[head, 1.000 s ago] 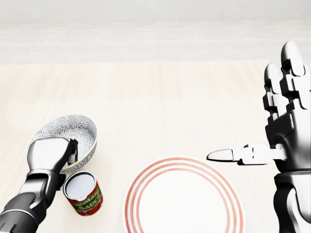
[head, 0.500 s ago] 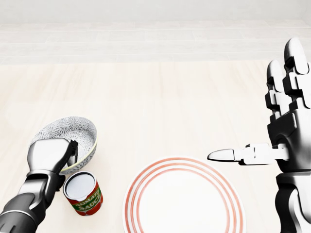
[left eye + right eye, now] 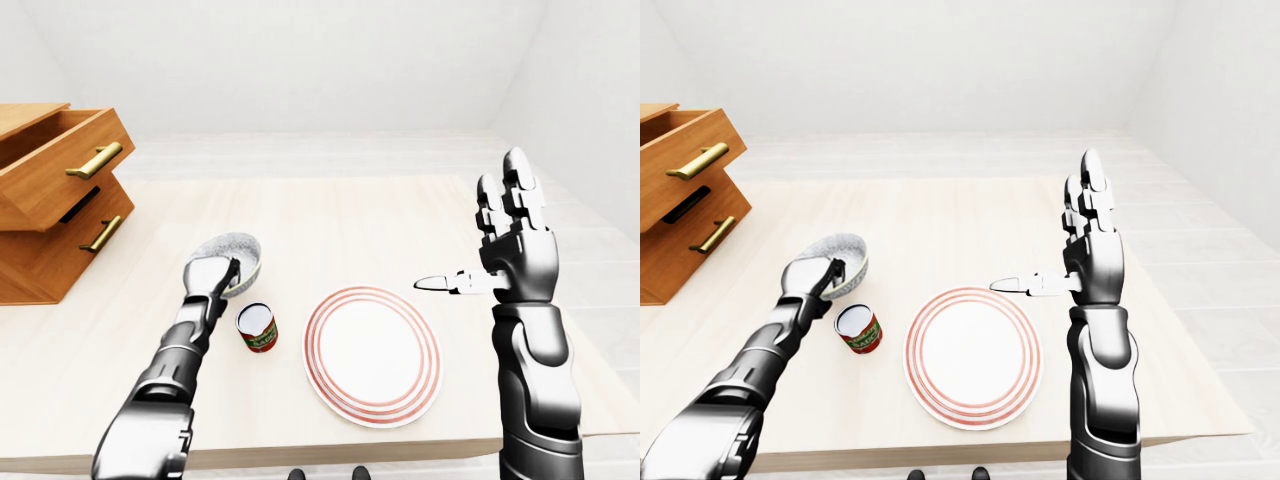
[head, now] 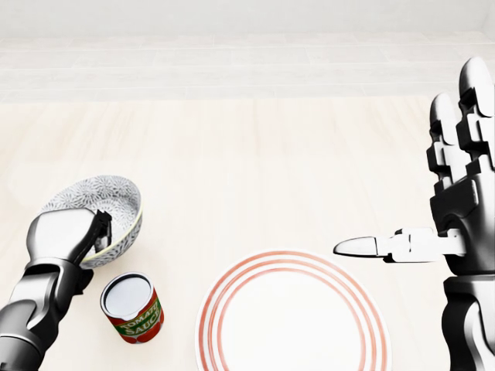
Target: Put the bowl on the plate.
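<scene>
Gripping the bowl by the part of its rim nearest the robot, with the left robot hand clamped there, dark fingers hooked over the edge into the hollow and the palm against the outer wall. Looks like glazed, patterned ceramic: stiff and probably light enough for a one-handed carry, yet smooth enough to slip out of a rim pinch and likely to chip if dropped. Best taken at the rim as here, with fingers and thumb on opposite faces of the wall. Held from one side only, so liable to swing or tip, and worth keeping level. Seems tipped a little; no telling whether clear of the counter or resting on it. Lies touching that robot hand, just up and to the right of its knuckles in the head view. Down and right of the same hand, near, an upright tomato sauce can; further right, well apart, the red-ringed plate, bare. Past the plate, the right robot hand, spread wide with fingers upright and thumb pointing back toward the left one, holding nothing, well apart from the bowl.
</scene>
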